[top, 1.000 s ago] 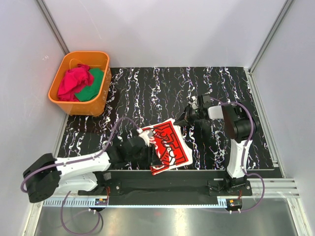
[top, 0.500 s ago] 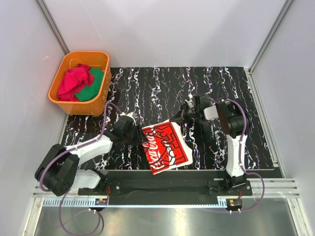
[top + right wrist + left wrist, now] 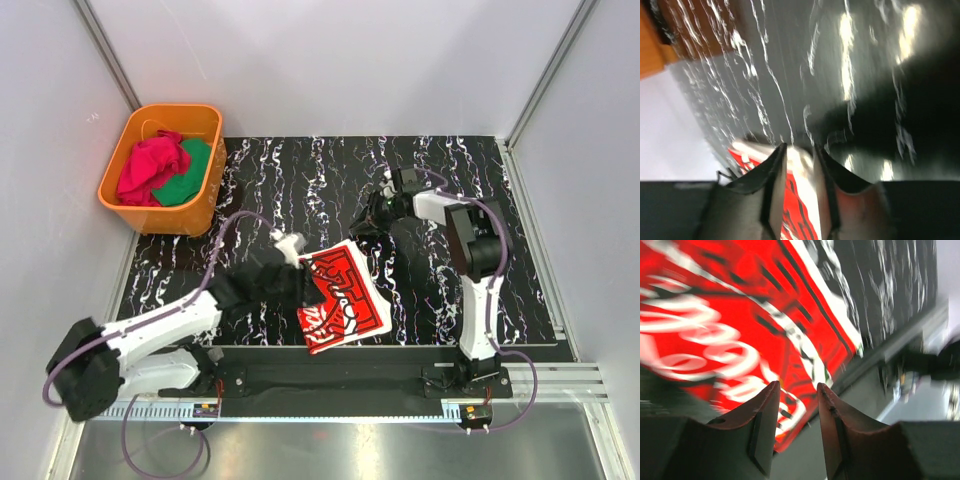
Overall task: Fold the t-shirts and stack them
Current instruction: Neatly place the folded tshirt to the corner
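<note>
The red t-shirt (image 3: 345, 300) lies long axis near-to-far, near end rightward; left hand (image 3: 797, 387) and right hand (image 3: 799, 148) gape slightly, empty.

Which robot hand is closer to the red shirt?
Left. The left gripper hovers over the left edge of the red shirt; the right gripper is off it, beyond its far right corner.
</note>
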`<move>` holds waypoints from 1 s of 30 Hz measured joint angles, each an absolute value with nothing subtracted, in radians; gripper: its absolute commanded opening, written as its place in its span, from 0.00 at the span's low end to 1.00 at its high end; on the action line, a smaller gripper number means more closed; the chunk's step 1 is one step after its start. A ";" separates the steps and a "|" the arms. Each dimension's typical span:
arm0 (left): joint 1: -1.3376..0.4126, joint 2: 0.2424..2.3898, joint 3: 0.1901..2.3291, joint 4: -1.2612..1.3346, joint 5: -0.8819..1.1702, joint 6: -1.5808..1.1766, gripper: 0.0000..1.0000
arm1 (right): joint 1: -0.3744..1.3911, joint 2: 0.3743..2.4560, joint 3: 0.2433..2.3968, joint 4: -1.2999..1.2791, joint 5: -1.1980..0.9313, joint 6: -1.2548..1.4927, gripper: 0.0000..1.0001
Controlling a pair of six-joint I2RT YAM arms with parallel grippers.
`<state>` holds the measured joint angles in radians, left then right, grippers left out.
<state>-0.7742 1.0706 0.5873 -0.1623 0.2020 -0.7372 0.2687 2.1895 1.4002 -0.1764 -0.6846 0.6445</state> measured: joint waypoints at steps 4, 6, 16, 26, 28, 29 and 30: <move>-0.936 1.171 0.577 -0.092 0.224 -0.752 0.40 | 0.269 2.015 1.338 -0.337 -0.561 0.578 0.51; -0.979 1.219 0.553 -0.041 0.229 -0.767 0.40 | 0.268 1.871 1.244 -0.387 -0.529 0.569 0.56; -1.085 1.400 0.479 0.157 0.220 -0.853 0.38 | 0.290 1.258 0.743 -0.541 -0.488 0.647 1.00; -1.111 1.423 0.628 0.096 0.208 -0.833 0.42 | 0.420 0.902 0.478 -0.601 -0.393 0.896 1.00; -1.111 1.468 0.715 0.100 0.215 -0.818 0.42 | 0.423 0.888 0.444 -0.599 -0.373 0.940 1.00; -1.111 1.482 0.739 0.108 0.217 -0.813 0.42 | 0.425 0.883 0.432 -0.599 -0.367 0.954 1.00; -1.111 1.494 0.764 0.107 0.220 -0.807 0.42 | 0.430 0.876 0.417 -0.594 -0.360 0.971 0.99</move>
<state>-1.1107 1.4937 0.7639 0.1074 0.2199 -0.8074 0.4305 0.8761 0.4168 -0.5941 -0.3595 0.9707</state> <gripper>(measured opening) 0.420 0.994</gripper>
